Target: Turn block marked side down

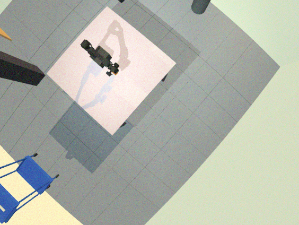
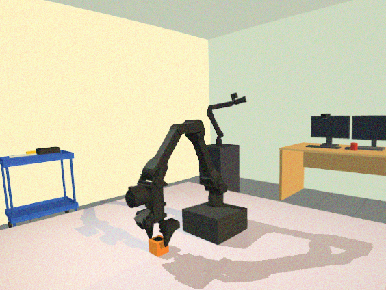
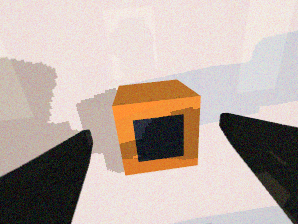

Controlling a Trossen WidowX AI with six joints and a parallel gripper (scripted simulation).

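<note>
The orange block (image 2: 155, 248) (image 3: 156, 91) sits near the middle of the worktop (image 1: 143, 82) (image 2: 103, 270) (image 3: 150, 200), well apart from its four edges and corners, with the dark marked square (image 2: 158, 238) (image 3: 160, 140) facing up. The gripper (image 1: 113, 69) (image 2: 158, 241) (image 3: 157, 127) is wide open above it, holding nothing. I judge the block is light, stiff and perhaps a little slippery, so it is better to take it by two opposite upright sides, evenly, leaving enough room for turning.

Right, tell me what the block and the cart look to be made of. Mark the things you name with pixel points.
The block (image 2: 155, 249) (image 3: 119, 135): perhaps painted wood or plastic; its orange faces look flat and matte, without visible grain. The cart (image 1: 34, 173) (image 2: 37, 159): probably painted metal, going by its thin blue posts and smooth, even colour.
</note>
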